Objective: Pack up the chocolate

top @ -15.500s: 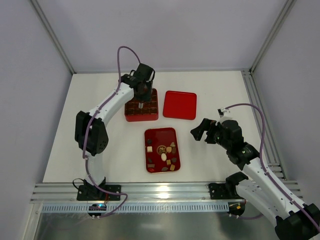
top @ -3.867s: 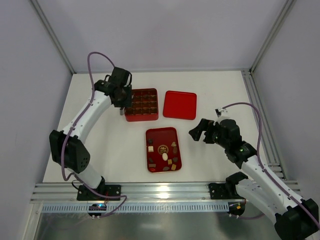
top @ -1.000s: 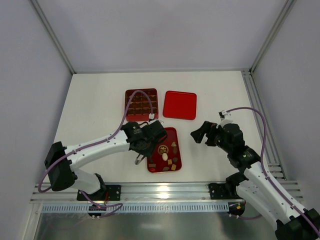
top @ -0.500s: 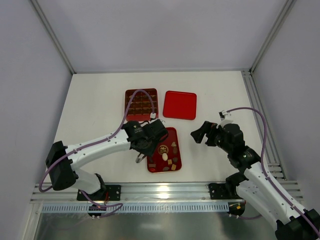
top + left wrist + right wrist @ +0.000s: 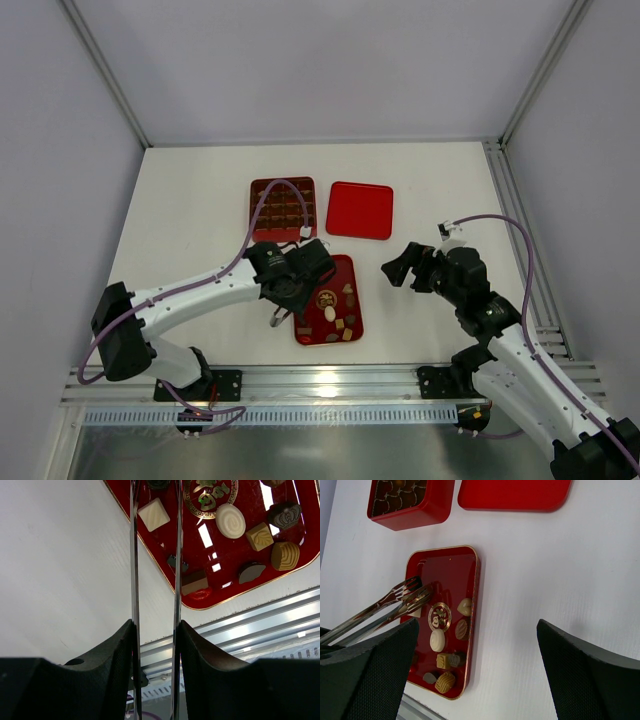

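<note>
Chocolate (image 5: 328, 313) pieces in dark, tan and white lie loose on a red tray (image 5: 335, 270). My left gripper (image 5: 290, 285) hangs over the tray's left side, shut on metal tongs (image 5: 395, 600). In the left wrist view the two tong blades (image 5: 176, 555) run up from between the fingers (image 5: 155, 625), with a white square piece (image 5: 154, 514) seen between them. The blade tips are cut off at the top there. My right gripper (image 5: 398, 265) stands open and empty to the right of the tray (image 5: 477, 621).
A red square box (image 5: 283, 208) with grid compartments, several of them holding dark pieces, sits behind the tray. A flat red lid (image 5: 360, 209) lies to its right. The aluminium rail (image 5: 320, 382) runs along the near edge.
My left arm swung from the box down to the tray with the tongs. Over the last second it barely shifted. The right arm stayed put.
</note>
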{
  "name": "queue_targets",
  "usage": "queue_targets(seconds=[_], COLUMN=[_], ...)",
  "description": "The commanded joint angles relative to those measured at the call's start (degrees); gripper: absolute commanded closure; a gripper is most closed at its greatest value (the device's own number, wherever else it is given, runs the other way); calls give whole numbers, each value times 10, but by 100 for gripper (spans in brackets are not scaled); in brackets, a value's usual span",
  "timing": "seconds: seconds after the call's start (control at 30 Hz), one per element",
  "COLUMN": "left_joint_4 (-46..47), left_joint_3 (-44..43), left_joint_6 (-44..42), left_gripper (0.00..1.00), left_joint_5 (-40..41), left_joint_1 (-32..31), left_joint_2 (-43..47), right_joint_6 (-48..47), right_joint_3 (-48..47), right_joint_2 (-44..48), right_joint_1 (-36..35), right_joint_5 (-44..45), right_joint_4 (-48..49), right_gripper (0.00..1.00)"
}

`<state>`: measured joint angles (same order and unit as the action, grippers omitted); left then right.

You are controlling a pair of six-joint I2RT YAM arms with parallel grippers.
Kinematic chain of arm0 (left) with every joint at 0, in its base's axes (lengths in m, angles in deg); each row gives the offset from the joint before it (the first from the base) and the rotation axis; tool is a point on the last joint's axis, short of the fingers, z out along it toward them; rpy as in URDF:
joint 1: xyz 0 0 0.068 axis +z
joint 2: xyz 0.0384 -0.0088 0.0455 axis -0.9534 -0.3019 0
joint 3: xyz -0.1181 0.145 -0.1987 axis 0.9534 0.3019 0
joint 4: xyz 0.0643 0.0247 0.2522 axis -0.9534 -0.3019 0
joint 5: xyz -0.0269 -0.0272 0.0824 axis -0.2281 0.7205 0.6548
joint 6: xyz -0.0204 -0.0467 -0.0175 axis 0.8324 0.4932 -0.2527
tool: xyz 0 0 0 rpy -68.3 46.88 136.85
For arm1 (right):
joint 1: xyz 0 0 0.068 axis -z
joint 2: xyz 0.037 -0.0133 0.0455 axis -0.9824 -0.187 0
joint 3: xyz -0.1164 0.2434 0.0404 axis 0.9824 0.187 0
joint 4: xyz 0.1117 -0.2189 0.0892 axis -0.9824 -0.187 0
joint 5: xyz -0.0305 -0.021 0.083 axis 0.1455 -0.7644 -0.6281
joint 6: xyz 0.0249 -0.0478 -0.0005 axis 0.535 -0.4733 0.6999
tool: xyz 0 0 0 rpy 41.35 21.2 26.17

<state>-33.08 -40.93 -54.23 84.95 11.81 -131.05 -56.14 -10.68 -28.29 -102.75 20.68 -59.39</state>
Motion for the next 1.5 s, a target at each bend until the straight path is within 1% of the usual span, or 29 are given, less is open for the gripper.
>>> queue_targets(seconds=[0.0,0.37,0.67,1.2,1.47], left_joint_4=[-5,-1,3,10,11], left_joint_3=[-22,-25,-45,-59,-49], left_joint_6=[-5,-11,-11,-12,-11], left_gripper=[61,64,66,66,66], left_joint_5=[5,-2,19,32,29], left_joint_1=[-2,-2,-1,4,4], left_joint_2=[16,6,-2,-3,2], right_joint_6=[6,5,0,0,2], right_joint_3=[-2,-5,-10,-5,-2], right_joint_2=[7,5,6,8,11], right_joint_1=[-3,-2,-1,-2,-1], right_joint_5=[7,7,10,12,13], right_joint_4=[17,17,9,10,8], right_gripper=[0,0,0,0,0])
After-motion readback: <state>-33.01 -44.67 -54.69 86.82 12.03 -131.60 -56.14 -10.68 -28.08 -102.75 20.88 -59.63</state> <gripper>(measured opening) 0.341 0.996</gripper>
